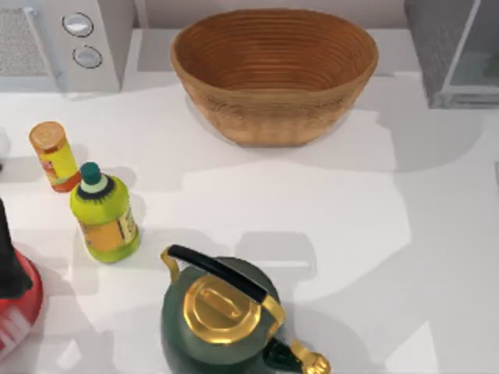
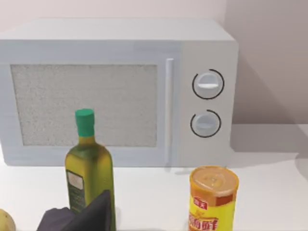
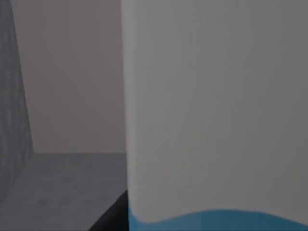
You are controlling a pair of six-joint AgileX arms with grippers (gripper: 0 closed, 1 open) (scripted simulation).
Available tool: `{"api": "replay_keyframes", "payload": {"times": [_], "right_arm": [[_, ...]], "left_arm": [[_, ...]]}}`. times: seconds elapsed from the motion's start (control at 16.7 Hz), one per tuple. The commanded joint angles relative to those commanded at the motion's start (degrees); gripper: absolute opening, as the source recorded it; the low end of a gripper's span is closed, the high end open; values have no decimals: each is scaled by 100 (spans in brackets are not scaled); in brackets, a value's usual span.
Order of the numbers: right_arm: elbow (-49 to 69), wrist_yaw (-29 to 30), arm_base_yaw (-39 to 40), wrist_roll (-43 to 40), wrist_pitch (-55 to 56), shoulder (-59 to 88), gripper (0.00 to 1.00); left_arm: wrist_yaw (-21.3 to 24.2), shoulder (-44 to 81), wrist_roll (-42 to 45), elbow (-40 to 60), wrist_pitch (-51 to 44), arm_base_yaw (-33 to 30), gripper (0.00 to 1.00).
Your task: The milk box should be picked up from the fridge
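Milk box (image 3: 216,110) first, since that's the whole job: it sits inside the fridge (image 1: 456,51), which stands at the far right corner of the worktop (image 1: 312,210). My right wrist camera is pressed up close to its white upper part, with the blue wavy edge just peeking in below and the grey fridge interior (image 3: 67,183) beside it.

Going left to right across the top view: the microwave (image 1: 66,43) in the far left corner, an orange-capped can (image 1: 53,154), the yellow-green bottle (image 1: 104,214), a green-and-gold kettle (image 1: 222,315) up front, a woven basket (image 1: 274,74) in the middle back, then the fridge.

My left arm is parked off to the left, its camera facing the microwave. Can't tell how far open either end effector is, or whether the right one has hold of anything.

Worry from here: being this close, a crooked squeeze or a slightly off pull could tip the carton or scrape it against the fridge wall.
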Motion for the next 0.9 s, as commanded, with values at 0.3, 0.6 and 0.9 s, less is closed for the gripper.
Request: {"api": "replay_keyframes", "payload": {"times": [0.3,0.6,0.9], "right_arm": [[0,0,0,0,0,0,32],[0,0,0,0,0,0,0],[0,0,0,0,0,0,0]], "left_arm": [[0,0,0,0,0,0,100],[0,0,0,0,0,0,100],[0,0,0,0,0,0,100]]}}
